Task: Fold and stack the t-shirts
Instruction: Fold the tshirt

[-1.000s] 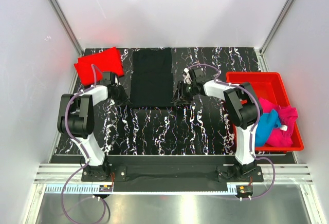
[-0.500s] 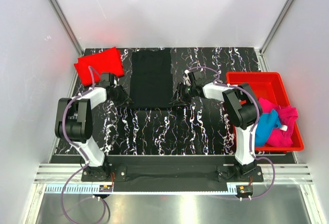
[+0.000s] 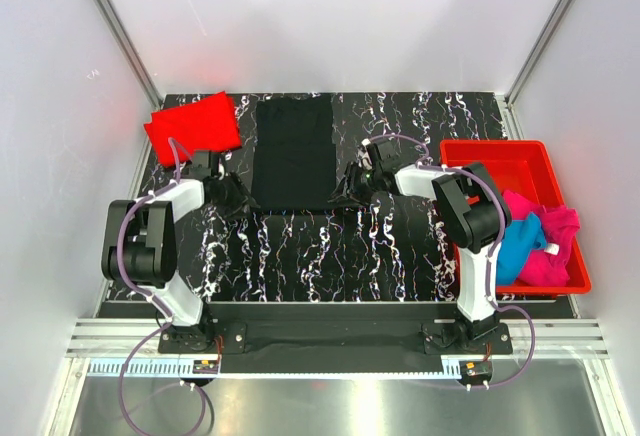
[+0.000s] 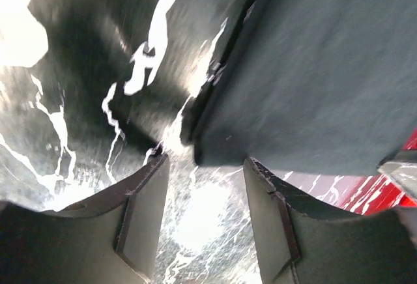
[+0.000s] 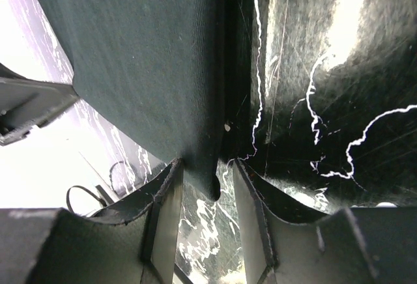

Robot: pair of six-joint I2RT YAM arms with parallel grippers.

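Note:
The black t-shirt [image 3: 293, 151] lies folded into a long strip at the middle back of the table. My left gripper [image 3: 240, 199] sits at its near left corner. Its jaws stand open with only table between them, and the cloth's corner [image 4: 313, 82] lies just past the fingertips [image 4: 146, 193]. My right gripper [image 3: 343, 194] is at the near right corner, also open. That corner of the black cloth [image 5: 143, 56] pokes loosely between its tips [image 5: 207, 170]. A folded red t-shirt [image 3: 193, 126] lies at the back left. The bright blue t-shirt [image 3: 520, 241] and the magenta t-shirt [image 3: 555, 246] are bunched in the bin.
A rigid red bin [image 3: 480, 151] stands along the table's right edge, its far half showing bare floor. The black marbled tabletop [image 3: 320, 256] stretches between the arms' bases and the shirt. White walls close in on three sides.
My left gripper has opened, let go of the black shirt's near left corner and drawn back slightly toward the near side. The right gripper has shifted only a little.

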